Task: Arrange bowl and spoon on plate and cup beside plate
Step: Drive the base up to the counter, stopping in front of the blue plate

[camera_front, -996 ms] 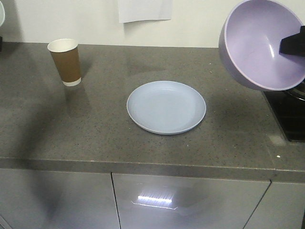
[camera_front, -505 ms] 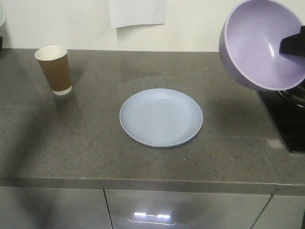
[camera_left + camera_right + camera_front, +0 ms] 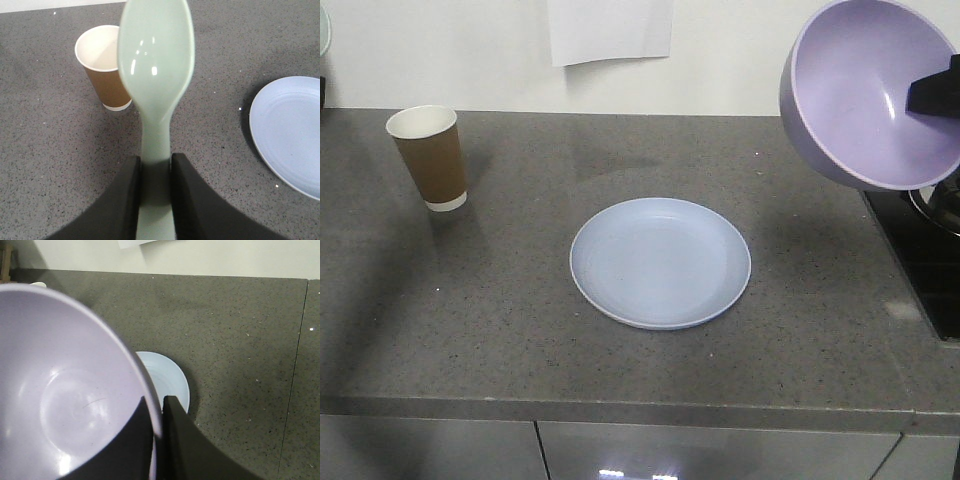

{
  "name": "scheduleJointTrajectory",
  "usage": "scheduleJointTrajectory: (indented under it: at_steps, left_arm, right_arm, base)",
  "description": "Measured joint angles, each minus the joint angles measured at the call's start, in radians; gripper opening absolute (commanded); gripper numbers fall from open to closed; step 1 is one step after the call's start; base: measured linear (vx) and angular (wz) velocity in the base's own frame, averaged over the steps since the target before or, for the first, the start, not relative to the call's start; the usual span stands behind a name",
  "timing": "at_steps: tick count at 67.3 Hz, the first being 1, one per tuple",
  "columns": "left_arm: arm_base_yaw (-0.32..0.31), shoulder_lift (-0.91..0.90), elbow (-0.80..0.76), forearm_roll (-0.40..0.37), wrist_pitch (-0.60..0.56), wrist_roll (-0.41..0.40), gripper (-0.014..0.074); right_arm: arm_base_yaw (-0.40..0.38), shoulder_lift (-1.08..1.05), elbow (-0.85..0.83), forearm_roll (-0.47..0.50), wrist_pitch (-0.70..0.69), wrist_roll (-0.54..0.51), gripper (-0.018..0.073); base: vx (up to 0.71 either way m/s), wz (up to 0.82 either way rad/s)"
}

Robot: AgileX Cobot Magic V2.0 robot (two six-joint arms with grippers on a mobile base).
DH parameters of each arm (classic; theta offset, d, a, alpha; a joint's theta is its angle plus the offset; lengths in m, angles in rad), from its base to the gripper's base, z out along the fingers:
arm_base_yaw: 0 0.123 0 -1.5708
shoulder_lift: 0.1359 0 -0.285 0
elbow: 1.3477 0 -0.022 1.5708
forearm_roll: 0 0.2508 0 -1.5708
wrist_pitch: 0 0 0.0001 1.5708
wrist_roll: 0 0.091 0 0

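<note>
Above the grey tabletop (image 3: 520,340), your right end effector (image 3: 159,406) is rim-pinching the tilted lavender plastic bowl (image 3: 865,95), left end effector (image 3: 156,162) clamping the mint plastic spoon (image 3: 155,55); that edge grip could slip.

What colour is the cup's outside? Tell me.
The cup is brown outside; left wrist view shows it best.

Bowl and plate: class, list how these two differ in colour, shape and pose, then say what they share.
Colour: the bowl is lavender-purple; the plate is pale blue.
Shape: the bowl is deep; the plate is shallow with a thin rim.
Pose: the bowl hangs tilted in the air, the right gripper clamped on its rim; the plate lies flat on the counter.
Shared: both are round, smooth and empty.
</note>
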Motion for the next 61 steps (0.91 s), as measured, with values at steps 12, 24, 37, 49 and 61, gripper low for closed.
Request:
scheduleJointTrajectory:
  at_steps: [12,24,37,49,61]
  left_arm:
    - [0.000,0.000,0.000,0.000,0.000,0.000,-0.0008]
    - [0.000,0.000,0.000,0.000,0.000,0.000,-0.0008]
    - [0.000,0.000,0.000,0.000,0.000,0.000,-0.0008]
    - [0.000,0.000,0.000,0.000,0.000,0.000,-0.0008]
    - [0.000,0.000,0.000,0.000,0.000,0.000,-0.0008]
  right_arm:
    - [0.000,0.000,0.000,0.000,0.000,0.000,-0.0006]
    - [0.000,0.000,0.000,0.000,0.000,0.000,-0.0006]
    - [0.000,0.000,0.000,0.000,0.000,0.000,-0.0006]
    - [0.000,0.000,0.000,0.000,0.000,0.000,-0.0006]
    - [0.000,0.000,0.000,0.000,0.000,0.000,-0.0006]
  base:
    - [0.05,0.00]
    - [0.06,0.00]
    - [0.06,0.00]
    - [0.06,-0.01]
    - [0.05,-0.01]
